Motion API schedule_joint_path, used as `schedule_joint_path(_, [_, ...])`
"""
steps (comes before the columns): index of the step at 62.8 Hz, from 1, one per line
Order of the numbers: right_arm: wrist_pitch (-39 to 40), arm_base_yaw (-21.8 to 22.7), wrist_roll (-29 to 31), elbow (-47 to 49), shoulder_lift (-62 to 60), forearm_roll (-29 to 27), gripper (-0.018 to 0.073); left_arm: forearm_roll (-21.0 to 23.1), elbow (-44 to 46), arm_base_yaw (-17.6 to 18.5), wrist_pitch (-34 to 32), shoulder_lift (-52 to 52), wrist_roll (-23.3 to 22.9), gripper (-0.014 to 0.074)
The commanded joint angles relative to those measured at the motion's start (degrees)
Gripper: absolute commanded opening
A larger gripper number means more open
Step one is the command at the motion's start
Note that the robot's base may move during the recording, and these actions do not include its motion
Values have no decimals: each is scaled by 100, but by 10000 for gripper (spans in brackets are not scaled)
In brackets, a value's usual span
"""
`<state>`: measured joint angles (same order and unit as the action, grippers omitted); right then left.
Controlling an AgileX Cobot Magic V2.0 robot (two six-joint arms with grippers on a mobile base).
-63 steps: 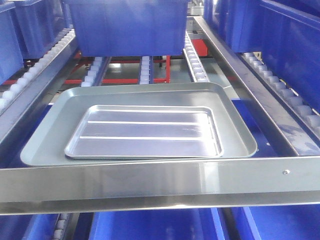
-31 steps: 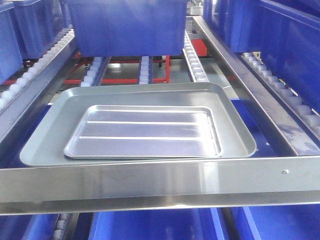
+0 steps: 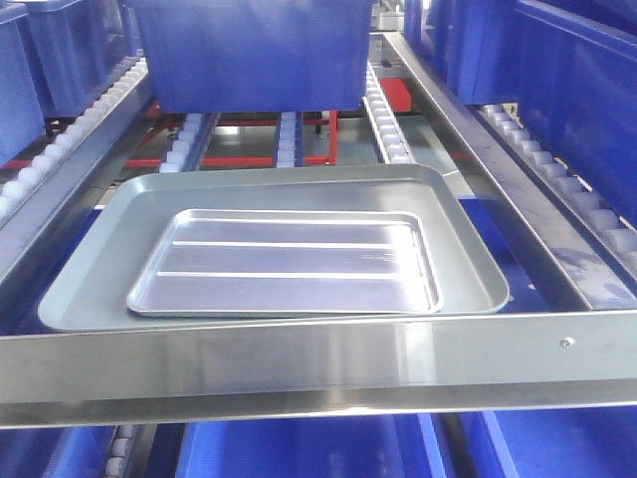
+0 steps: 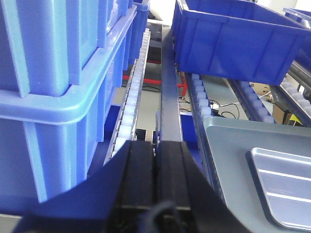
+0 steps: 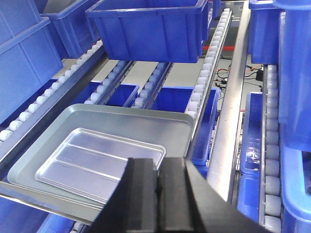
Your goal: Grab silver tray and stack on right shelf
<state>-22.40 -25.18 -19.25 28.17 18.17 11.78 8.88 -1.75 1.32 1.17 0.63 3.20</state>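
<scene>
The silver tray [image 3: 284,264], shiny with two long ridges, lies flat inside a larger dull grey tray [image 3: 100,259] on the roller level behind the brushed-steel front bar [image 3: 299,363] of the right shelf. Neither gripper shows in the front view. In the right wrist view my right gripper [image 5: 159,165] is shut and empty, its tips by the silver tray's [image 5: 92,162] right corner; contact cannot be told. In the left wrist view my left gripper [image 4: 155,145] is shut and empty, left of the grey tray [image 4: 233,141], with the silver tray [image 4: 286,189] at the lower right.
A blue bin [image 3: 254,50] stands on the rollers just behind the trays. More blue bins [image 4: 53,73] line the left lane and the right lane [image 3: 577,90]. A steel rail [image 3: 498,189] separates the tray lane from the right rollers. Lower bins [image 5: 175,102] sit beneath.
The trays sit very slightly further left in the front view. So do the rack and bins, with the whole view.
</scene>
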Motion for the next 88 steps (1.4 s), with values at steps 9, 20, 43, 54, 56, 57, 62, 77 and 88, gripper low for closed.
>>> schedule_joint_path(9, [606, 792, 573, 6, 15, -142, 48, 55, -96, -2, -506, 92, -69, -90])
schedule_joint_path(20, [1333, 1856, 1695, -905, -537, -1414, 48, 55, -96, -2, -506, 92, -69, -90])
schedule_joint_path(43, [2280, 2528, 1860, -2864, -1974, -1517, 48, 55, -96, -2, -506, 81, -69, -90])
schedule_joint_path(54, [2345, 2523, 1860, -2875, -1992, -1517, 48, 55, -96, -2, -506, 81, -69, -90])
schedule_joint_path(56, [2345, 2523, 1860, -2875, -1992, -1517, 48, 55, -96, -2, -506, 81, -69, -90])
schedule_joint_path(57, [2345, 2523, 1860, -2875, -1992, -1517, 48, 55, -96, -2, -506, 81, -69, -90])
schedule_joint_path(62, [2340, 2522, 1860, -2875, -1992, -1517, 48, 55, -96, -2, -506, 81, -69, -90])
schedule_joint_path(77, [2335, 2522, 1860, -2875, -1992, -1517, 48, 55, -96, -2, -506, 81, -69, -90])
schedule_joint_path(88, [2335, 2522, 1860, -2875, -1992, -1517, 48, 55, -96, -2, -506, 81, -69, -90])
